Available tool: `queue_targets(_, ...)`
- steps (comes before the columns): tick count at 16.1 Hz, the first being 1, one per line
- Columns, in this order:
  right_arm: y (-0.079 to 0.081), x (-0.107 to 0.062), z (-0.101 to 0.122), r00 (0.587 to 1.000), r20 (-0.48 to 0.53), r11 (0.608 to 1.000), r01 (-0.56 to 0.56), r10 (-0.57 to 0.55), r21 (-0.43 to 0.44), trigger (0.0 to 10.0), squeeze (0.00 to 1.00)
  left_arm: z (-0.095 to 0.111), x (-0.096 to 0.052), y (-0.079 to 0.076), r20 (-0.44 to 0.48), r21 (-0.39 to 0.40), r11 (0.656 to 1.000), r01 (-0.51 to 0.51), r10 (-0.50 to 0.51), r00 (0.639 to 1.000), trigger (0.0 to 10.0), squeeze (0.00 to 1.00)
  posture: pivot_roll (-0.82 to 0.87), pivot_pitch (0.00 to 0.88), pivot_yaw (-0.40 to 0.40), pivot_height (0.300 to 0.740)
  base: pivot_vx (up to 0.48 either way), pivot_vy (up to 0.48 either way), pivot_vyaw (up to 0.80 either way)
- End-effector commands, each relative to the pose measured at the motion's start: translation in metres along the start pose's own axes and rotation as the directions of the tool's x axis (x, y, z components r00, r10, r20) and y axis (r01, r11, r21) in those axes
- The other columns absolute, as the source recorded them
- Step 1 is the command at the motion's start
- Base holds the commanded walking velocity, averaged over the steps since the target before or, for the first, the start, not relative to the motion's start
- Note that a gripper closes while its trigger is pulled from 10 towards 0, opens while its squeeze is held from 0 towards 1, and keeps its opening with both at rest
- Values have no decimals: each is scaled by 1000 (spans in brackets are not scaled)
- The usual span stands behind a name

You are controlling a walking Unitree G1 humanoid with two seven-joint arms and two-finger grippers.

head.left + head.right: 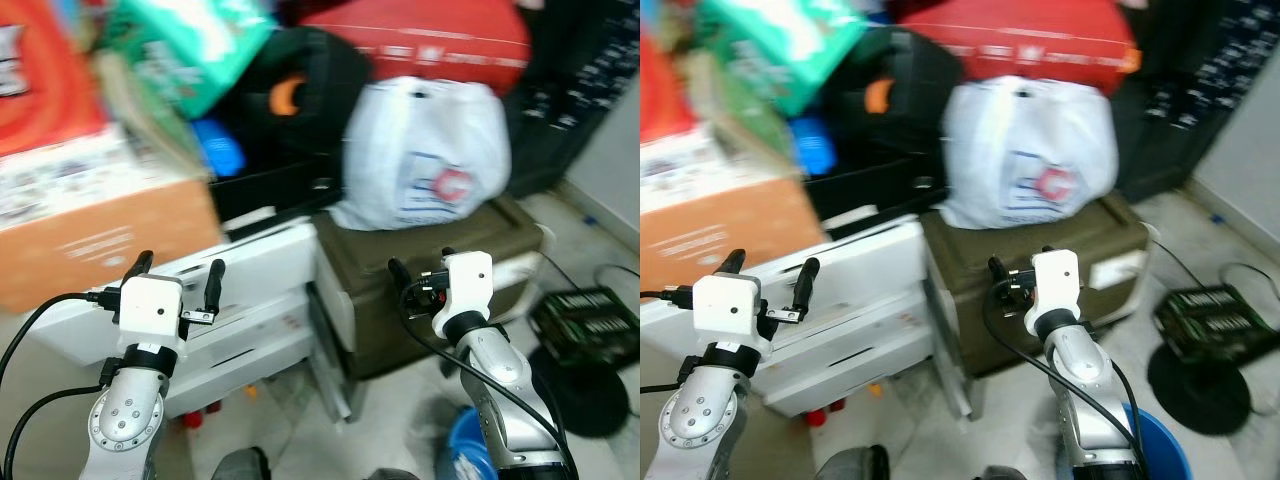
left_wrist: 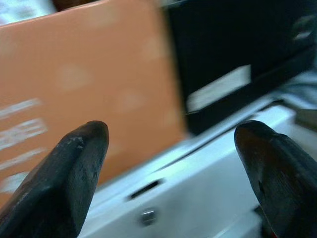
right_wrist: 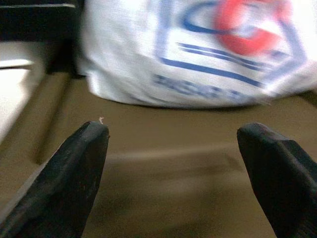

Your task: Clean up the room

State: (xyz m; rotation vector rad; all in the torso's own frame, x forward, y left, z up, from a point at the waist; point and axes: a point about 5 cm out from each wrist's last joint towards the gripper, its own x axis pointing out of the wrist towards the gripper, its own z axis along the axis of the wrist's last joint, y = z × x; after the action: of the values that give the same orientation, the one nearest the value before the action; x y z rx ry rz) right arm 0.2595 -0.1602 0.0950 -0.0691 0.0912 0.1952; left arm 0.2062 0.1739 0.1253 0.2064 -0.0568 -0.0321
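A white plastic bag [image 1: 425, 150] with a red and blue logo rests on an olive-brown case [image 1: 365, 320]. My right gripper [image 1: 420, 265] is raised in front of that case, open and holding nothing; in the right wrist view its fingertips [image 3: 91, 136] frame the case top and the bag [image 3: 198, 49]. My left gripper [image 1: 178, 272] is raised before a white drawer cabinet, open and holding nothing. In the left wrist view it [image 2: 171, 129] faces an orange cardboard box [image 2: 89, 84] and the white drawer cabinet. The pictures are blurred.
Behind are a black bag [image 1: 300, 90], a red suitcase [image 1: 430, 35], a green package [image 1: 180, 40] and the orange box [image 1: 110, 235]. A blue bucket [image 1: 465, 450] stands by my right arm. A black crate [image 1: 590, 320] and cables lie on the floor at right.
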Motion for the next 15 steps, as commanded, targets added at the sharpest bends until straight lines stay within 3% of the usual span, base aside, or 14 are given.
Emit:
queue_targets(1,-2,-1,5,1000,12,1000,4,-4,-5,10000,0,-1,-1,-2,-12,-3,1000,15,-15,1000,10000,0,-32,88,-1,740,0,-379,0)
queue_targets(5,-2,0,4,1000,6,1000,1,-1,-3,10000,0,-2,0,-2,-13,-3,1000,14,-14,1000,10000,0,-32,86,-5,740,0,-341,0)
queue_targets(8,-2,0,5,1000,10,1000,-5,5,-6,10000,0,-3,0,2,-23,-34,999,-16,15,1000,10000,0,-34,84,-5,740,0,0,0)
queue_targets(15,1,1,6,1000,12,1000,-25,25,-13,10000,0,-6,-3,1,-34,-43,999,-28,27,999,10000,0,-32,77,-7,740,0,0,800)
